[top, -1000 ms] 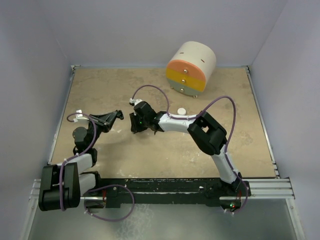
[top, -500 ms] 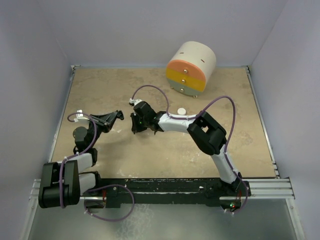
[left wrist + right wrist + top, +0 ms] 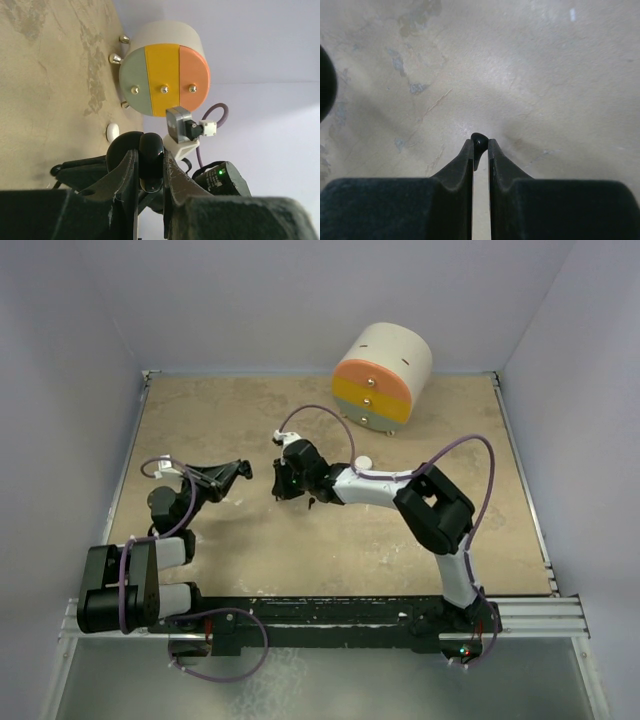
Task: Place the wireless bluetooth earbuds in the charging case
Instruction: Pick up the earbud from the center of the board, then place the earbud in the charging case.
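My left gripper [image 3: 149,156] is shut on the glossy black charging case [image 3: 150,142] and holds it above the table at the left [image 3: 238,470]. My right gripper [image 3: 480,145] is shut on a tiny dark earbud [image 3: 479,140], its rounded head poking out past the fingertips, just above the table. In the top view the right gripper [image 3: 281,486] is a short way to the right of the left one, facing it. A small white oval piece [image 3: 363,462] lies on the table behind the right arm; it also shows in the left wrist view [image 3: 112,132].
A cream cylindrical drawer unit [image 3: 382,377] with green, yellow and orange fronts stands at the back right, also in the left wrist view [image 3: 162,75]. Grey walls close in the tan table [image 3: 300,550]. A dark rounded shape [image 3: 325,82] sits at the right wrist view's left edge.
My right gripper and forearm have shifted a little to the right, away from the left gripper. The left gripper has hardly moved, still holding the case.
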`<act>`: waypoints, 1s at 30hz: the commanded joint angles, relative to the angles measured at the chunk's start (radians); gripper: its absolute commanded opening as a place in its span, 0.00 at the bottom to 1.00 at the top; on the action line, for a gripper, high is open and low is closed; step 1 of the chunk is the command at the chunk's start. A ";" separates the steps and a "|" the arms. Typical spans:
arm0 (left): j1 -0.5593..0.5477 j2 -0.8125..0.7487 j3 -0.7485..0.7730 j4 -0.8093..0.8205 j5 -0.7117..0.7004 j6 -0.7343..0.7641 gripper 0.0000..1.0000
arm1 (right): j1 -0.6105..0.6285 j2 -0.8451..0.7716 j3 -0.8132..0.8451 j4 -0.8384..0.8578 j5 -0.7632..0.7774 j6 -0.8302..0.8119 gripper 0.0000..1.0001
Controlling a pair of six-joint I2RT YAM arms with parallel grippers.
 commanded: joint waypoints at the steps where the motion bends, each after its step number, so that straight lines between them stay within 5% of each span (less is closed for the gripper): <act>1: 0.008 0.028 0.059 0.072 0.051 -0.016 0.00 | -0.037 -0.118 -0.056 0.108 0.034 -0.015 0.02; 24: -0.174 0.292 0.206 0.275 0.033 -0.200 0.00 | -0.105 -0.423 -0.273 0.430 0.079 -0.139 0.00; 30: -0.203 0.297 0.242 0.150 0.021 -0.176 0.00 | -0.106 -0.446 -0.271 0.447 0.089 -0.177 0.00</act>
